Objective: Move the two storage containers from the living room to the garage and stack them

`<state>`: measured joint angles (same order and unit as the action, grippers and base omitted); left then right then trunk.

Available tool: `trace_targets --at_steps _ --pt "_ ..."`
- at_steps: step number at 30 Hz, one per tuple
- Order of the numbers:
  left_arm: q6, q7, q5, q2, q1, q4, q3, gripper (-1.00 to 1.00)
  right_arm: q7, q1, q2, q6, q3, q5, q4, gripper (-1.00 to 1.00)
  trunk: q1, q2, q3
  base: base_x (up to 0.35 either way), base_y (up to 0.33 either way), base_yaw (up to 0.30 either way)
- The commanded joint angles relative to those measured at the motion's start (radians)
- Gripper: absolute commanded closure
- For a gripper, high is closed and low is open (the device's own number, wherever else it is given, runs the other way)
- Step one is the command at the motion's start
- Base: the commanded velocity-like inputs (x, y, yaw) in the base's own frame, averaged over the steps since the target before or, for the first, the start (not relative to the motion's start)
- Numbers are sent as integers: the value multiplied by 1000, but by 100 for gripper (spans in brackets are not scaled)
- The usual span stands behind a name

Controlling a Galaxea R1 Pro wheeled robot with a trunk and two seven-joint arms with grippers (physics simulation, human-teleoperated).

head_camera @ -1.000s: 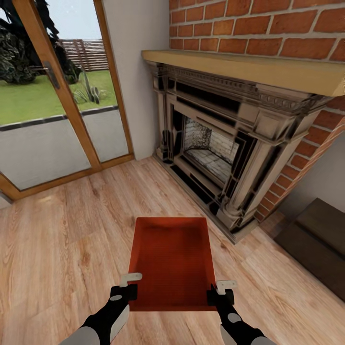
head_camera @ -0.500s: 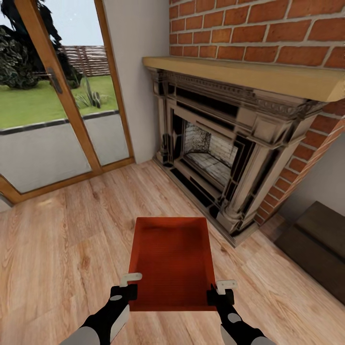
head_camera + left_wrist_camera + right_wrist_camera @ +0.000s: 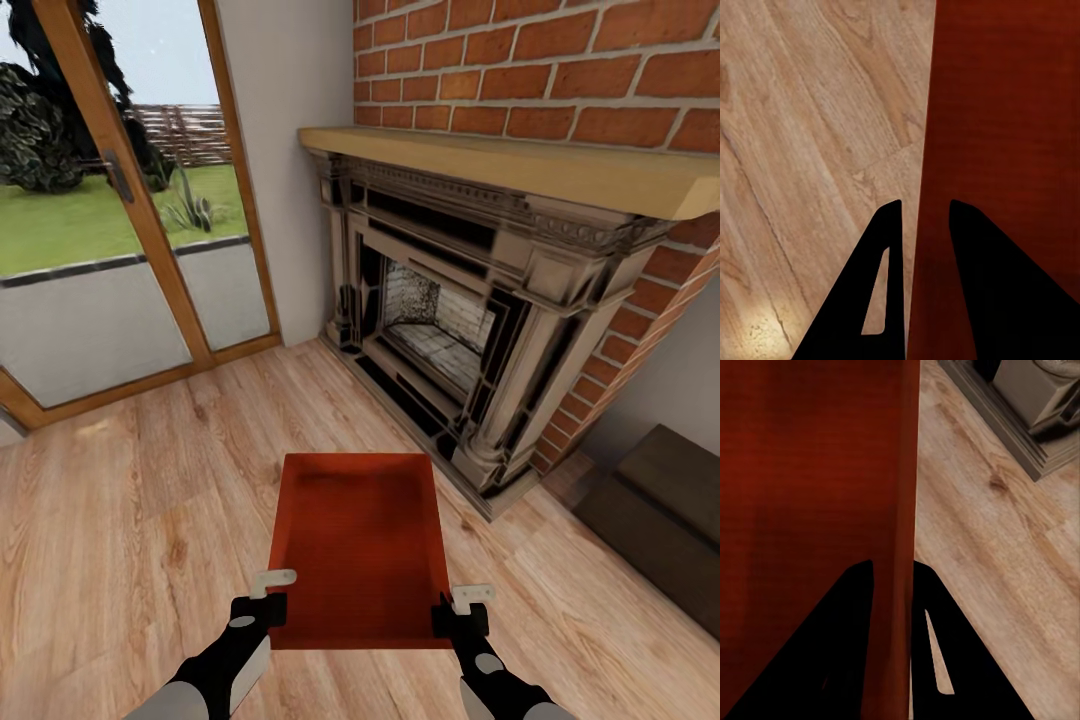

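So, room: the living room, with a light wood floor [image 3: 120,520].
Bin: one red-orange storage container [image 3: 358,545] is held up above the wood floor, between the two grippers, open side up.
Left gripper [image 3: 268,594]: it is at the bin's left wall, near the corner closest to the robot. In the left wrist view its two dark fingers [image 3: 886,262] sit one on each side of that wall, pinching it.
Right gripper [image 3: 462,606]: it is at the bin's right wall, also near the close corner. In the right wrist view one finger is inside the bin and one is outside, squeezed onto the wall.
Past the bin: a brick fireplace [image 3: 450,330] with a wooden mantel [image 3: 520,165].
Off to the left gripper's side: a glass door [image 3: 110,230] with grass outside.
Off to the right gripper's side: a dark low bench [image 3: 660,515].
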<state>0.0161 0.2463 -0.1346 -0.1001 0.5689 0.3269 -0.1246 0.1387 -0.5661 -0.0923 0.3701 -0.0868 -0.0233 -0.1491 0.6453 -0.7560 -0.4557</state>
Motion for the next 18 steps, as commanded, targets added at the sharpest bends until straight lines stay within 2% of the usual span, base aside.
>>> trace_targets --at_steps 1,10,18 --pt "3 11 -22 2 0 -2 -4 100 10 -1 5 10 27 -7 -3 100 0 -1 -1 0 0 0" --pt "3 13 -22 2 0 -2 -4 100 10 -1 4 10 27 -6 -3 100 -31 55 24 0 0 0" --pt "1 17 -22 2 0 -1 -4 100 11 -1 5 10 28 -5 -3 100 -31 55 24 0 0 0"
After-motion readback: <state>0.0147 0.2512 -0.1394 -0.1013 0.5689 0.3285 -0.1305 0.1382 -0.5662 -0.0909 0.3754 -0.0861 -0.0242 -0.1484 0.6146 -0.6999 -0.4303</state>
